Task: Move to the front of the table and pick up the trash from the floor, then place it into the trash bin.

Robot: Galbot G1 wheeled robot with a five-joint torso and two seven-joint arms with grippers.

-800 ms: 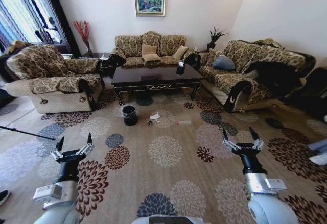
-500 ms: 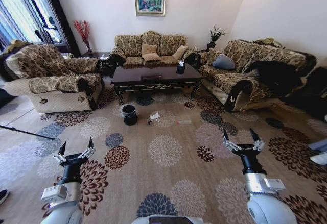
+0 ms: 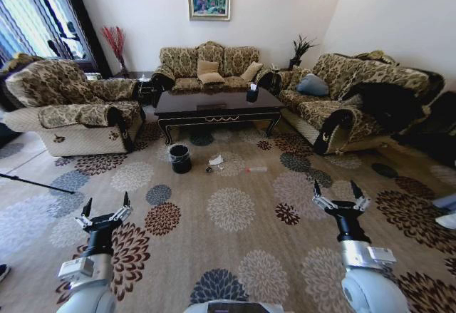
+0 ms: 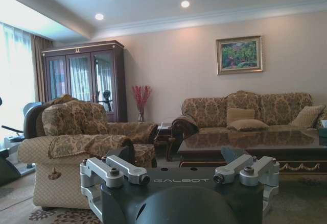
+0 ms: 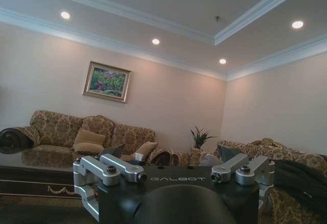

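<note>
Head view, approach phase. The left gripper (image 3: 107, 207) and the right gripper (image 3: 340, 193) were both held low in front of the robot over the patterned carpet, each with its fingers spread and grasping nothing. The trash lay well ahead, on the floor in front of the worktop (image 3: 214, 104): a crumpled white napkin (image 3: 215, 161) with a small dark bit just beside it, and a thin red-tipped stick (image 3: 256, 170) a little to the right. The trash bin (image 3: 179, 159) stood upright near the worktop's front left leg, close to the napkin but apart from it.

Judged risks from this position: the robot was far from the litter, so a drive that ran too straight could roll the base over the napkin or nudge the light bin and tip it. The stick lay flat on pile carpet and would likely slip from a pinch. A low reach near the worktop's front edge could strike its carved leg.
</note>
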